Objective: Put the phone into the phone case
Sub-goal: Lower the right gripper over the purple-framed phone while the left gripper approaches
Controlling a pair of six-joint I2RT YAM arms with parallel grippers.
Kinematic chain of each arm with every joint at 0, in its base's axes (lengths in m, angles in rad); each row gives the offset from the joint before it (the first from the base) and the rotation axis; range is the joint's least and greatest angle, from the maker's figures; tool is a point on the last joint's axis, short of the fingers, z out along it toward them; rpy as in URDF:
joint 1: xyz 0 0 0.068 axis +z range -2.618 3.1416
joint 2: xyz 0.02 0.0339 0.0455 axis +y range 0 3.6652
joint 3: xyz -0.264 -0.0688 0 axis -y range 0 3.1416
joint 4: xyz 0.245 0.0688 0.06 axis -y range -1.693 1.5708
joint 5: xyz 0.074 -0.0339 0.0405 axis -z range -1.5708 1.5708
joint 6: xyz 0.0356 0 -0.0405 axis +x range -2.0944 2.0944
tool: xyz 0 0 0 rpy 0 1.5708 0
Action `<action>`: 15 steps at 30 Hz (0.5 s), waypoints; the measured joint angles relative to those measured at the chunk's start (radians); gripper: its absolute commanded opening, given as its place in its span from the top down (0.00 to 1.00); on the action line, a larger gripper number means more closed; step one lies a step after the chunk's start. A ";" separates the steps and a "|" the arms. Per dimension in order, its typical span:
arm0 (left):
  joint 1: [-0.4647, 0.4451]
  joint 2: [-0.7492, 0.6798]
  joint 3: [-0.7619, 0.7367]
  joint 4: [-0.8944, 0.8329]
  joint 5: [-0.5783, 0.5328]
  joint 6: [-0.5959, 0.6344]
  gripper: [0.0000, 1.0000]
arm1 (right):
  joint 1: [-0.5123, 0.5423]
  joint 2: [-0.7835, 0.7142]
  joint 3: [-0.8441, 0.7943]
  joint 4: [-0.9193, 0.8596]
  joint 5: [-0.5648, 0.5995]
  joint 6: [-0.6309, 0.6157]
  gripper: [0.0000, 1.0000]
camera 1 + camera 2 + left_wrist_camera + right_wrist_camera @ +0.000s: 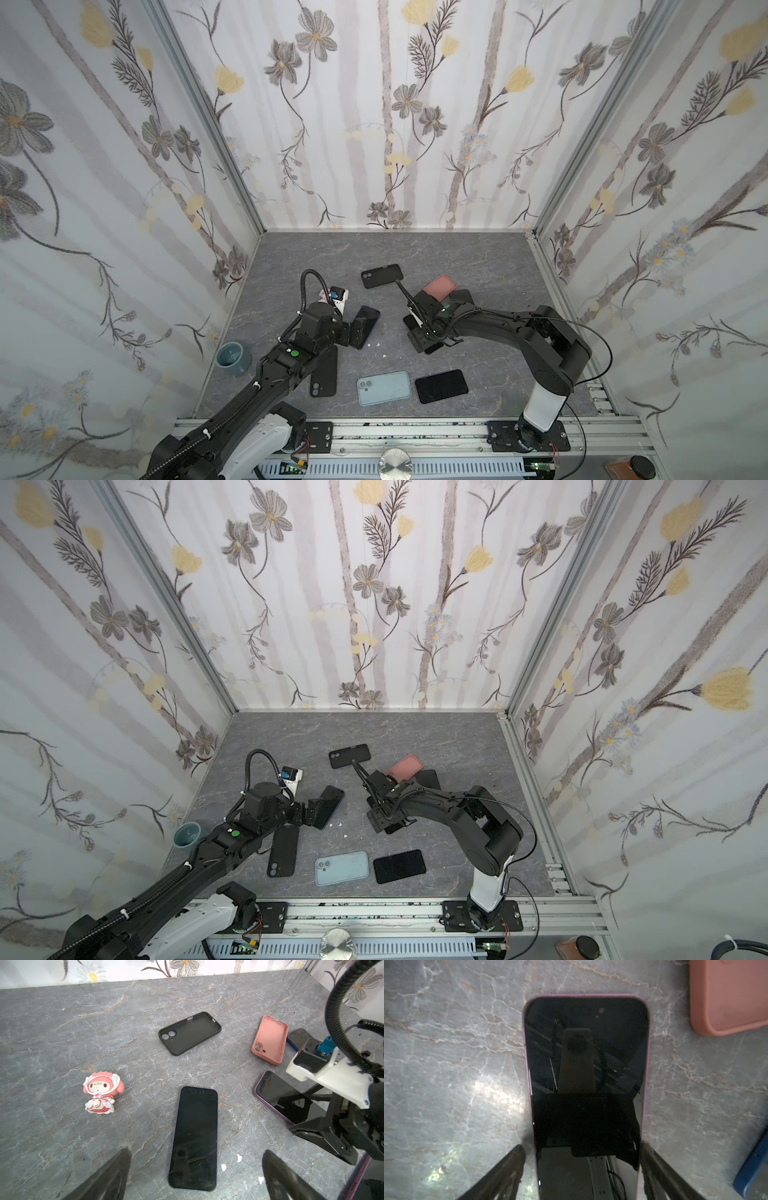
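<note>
Gray marble-look table w/ phones & cases lying flat. My right gripper sits low, jaws spread astride the purple-edged phone, close to its long edges, prob. to pinch it; my left gripper hangs over a dark phone, jaws gaping, empty. The black case & pink case lie hollow side up, ready to receive.
</note>
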 measured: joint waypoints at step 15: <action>0.000 0.000 -0.002 0.000 0.005 -0.001 0.01 | -0.001 0.021 0.011 0.004 -0.033 0.013 0.19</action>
